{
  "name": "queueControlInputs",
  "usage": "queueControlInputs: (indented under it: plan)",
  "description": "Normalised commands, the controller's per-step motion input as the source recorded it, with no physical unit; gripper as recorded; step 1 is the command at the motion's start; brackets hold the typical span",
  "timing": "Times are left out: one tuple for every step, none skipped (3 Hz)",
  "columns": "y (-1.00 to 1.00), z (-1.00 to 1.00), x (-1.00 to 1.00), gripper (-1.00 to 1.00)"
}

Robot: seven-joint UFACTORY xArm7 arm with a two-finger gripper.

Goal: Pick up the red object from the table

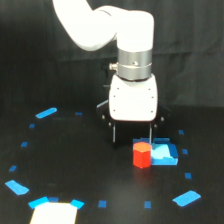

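Observation:
The red object (pixel 142 155) is a small red-orange block resting on the black table (pixel 75 160), right of centre. It touches the edge of a flat bright-blue piece (pixel 165 154) on its right. My gripper (pixel 132 141) hangs from the white arm just behind and above the block. Its two thin dark fingers stand wide apart, so it is open with nothing between them. One finger (pixel 151 134) comes down close to the block's top right corner; the other finger is well off to the block's left. I cannot tell whether the finger touches the block.
Blue patches lie on the table at the back left (pixel 46 113), front left (pixel 16 187) and front right (pixel 186 198). A bright white-and-blue patch (pixel 55 211) sits at the front edge. Small blue tape marks ring the work area.

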Motion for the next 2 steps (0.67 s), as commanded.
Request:
queueControlInputs:
  plan:
    - [-1.0, 0.03, 0.26, 1.0]
    - [-0.42, -1.0, 0.25, -1.0]
